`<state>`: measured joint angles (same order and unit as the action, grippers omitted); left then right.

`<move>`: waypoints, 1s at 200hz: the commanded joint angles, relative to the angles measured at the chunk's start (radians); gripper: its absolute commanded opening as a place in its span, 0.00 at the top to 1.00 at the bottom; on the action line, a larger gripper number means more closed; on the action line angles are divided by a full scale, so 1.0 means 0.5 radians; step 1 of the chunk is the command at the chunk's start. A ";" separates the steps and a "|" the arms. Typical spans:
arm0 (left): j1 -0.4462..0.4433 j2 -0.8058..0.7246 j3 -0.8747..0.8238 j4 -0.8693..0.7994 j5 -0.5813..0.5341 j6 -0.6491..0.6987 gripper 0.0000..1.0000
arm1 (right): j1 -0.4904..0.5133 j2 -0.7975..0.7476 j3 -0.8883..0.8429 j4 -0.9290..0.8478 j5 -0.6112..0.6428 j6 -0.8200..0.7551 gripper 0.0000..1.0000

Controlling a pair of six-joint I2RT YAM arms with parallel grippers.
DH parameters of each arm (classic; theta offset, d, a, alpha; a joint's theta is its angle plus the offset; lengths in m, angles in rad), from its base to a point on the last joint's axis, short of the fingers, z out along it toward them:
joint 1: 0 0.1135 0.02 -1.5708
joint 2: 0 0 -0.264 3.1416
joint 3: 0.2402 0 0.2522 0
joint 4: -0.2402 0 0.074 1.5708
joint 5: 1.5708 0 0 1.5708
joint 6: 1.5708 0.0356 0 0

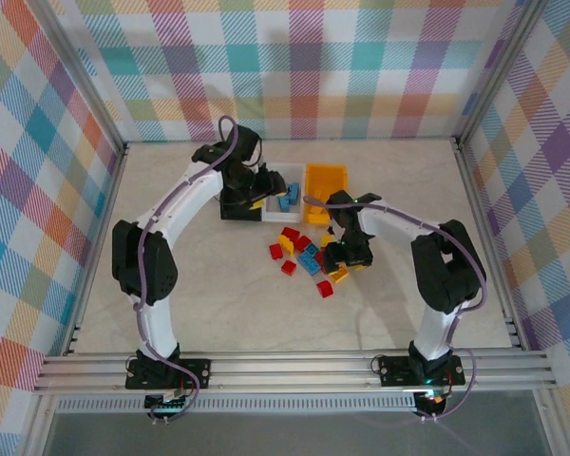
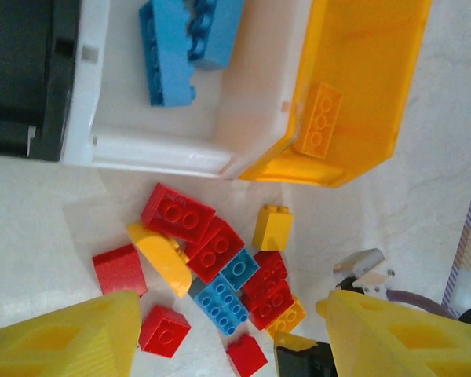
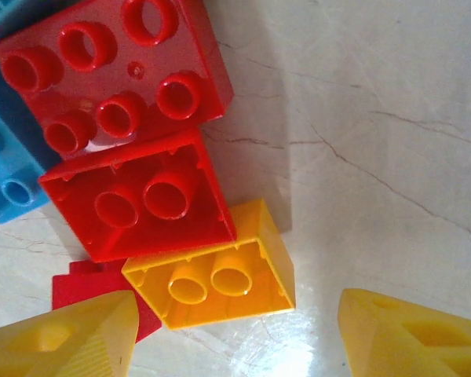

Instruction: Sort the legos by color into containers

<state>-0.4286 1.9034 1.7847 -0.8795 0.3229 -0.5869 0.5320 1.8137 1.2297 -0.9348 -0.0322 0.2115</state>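
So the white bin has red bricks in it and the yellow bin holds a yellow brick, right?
Not quite. The white bin holds blue bricks, not red ones, as the left wrist view shows. The yellow bin does hold a yellow brick.

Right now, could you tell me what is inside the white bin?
Blue bricks lie inside the white bin. Its far end is cut off, and the left arm covers part from above.
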 commanded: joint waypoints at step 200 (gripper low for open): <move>0.044 -0.448 -0.573 0.052 0.011 -0.017 0.33 | 0.056 -0.018 -0.149 0.185 -0.109 0.193 0.75</move>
<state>-0.4274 1.7210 1.5272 -0.8570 0.3241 -0.6018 0.5510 1.8465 1.1725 -0.8314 -0.0429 0.2752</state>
